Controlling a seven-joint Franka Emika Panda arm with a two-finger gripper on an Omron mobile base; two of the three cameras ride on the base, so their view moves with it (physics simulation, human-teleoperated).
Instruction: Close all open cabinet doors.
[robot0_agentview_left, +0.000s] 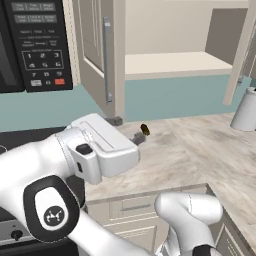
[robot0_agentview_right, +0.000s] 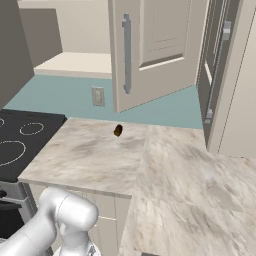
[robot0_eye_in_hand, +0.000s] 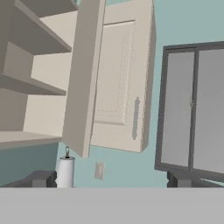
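Note:
Two beige cabinet doors stand swung open over the counter. The left door (robot0_agentview_left: 95, 50) next to the microwave carries a silver bar handle (robot0_agentview_left: 106, 60). The right door (robot0_agentview_left: 243, 55) shows at the picture's right edge and again, with its handle, in the right base view (robot0_agentview_right: 160, 50). Between them lies the open cabinet with its bare shelf (robot0_agentview_left: 175, 64). My gripper (robot0_agentview_left: 128, 130) hangs open and holds nothing, low over the counter just below the left door's bottom corner. In the hand view my gripper (robot0_eye_in_hand: 110, 180) looks up at the right door.
A black microwave (robot0_agentview_left: 35, 45) hangs left of the cabinet. A small dark object (robot0_agentview_left: 145, 130) lies on the marble counter (robot0_agentview_left: 200, 150). A white paper-towel roll (robot0_agentview_left: 247, 110) stands at the right. Another door (robot0_agentview_right: 215, 65) stands edge-on at the far right. The stove (robot0_agentview_right: 20, 145) is at the left.

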